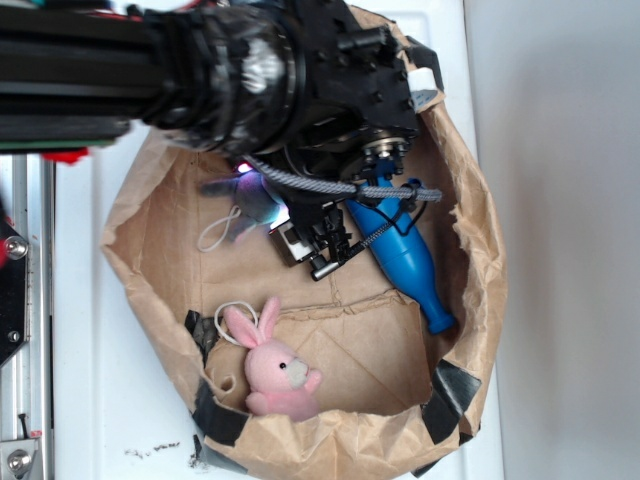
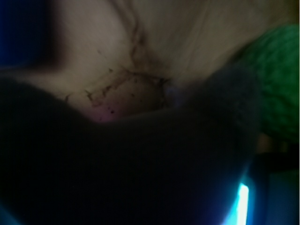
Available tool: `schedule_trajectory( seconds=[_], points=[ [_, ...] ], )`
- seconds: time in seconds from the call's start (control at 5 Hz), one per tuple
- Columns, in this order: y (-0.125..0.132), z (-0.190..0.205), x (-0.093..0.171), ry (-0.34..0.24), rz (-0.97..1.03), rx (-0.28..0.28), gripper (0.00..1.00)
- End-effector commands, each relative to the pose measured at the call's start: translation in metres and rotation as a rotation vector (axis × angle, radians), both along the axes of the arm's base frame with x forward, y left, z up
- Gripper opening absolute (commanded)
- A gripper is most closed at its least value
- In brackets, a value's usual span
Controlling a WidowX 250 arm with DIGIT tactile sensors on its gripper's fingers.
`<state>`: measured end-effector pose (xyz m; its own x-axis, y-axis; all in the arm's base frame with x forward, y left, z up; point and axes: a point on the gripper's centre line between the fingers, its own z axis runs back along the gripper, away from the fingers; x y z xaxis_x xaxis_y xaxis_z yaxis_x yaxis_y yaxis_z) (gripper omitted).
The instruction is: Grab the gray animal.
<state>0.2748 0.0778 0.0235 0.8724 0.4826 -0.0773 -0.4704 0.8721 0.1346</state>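
Arm low inside the paper bag [image 1: 150, 215], over the gray animal [image 2: 140, 173].
Its direction is hidden; gripper [image 1: 322, 252] opening unclear; bunny [image 1: 275, 365] and blue pin [image 1: 405, 262] nearby.

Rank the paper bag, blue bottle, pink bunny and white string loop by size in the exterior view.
1. Paper bag
2. Blue bottle, though the arm hides the bottle's top
3. Pink bunny
4. White string loop

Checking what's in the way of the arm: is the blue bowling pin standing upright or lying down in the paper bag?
Lying down. The blue bowling pin lies on its side on the paper bag's floor, its narrow end toward the bag's wall.
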Motion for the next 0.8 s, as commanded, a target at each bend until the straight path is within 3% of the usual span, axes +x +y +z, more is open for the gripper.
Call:
schedule_trajectory(
  seconds=[0.0,0.2,0.6],
  points=[
    [0.001,0.000,-0.002,-0.014,-0.011,-0.014,0.00],
    [0.000,0.008,-0.004,-0.034,-0.017,-0.025,0.00],
    [-0.015,0.063,-0.003,-0.097,-0.076,-0.067,0.00]
  ],
)
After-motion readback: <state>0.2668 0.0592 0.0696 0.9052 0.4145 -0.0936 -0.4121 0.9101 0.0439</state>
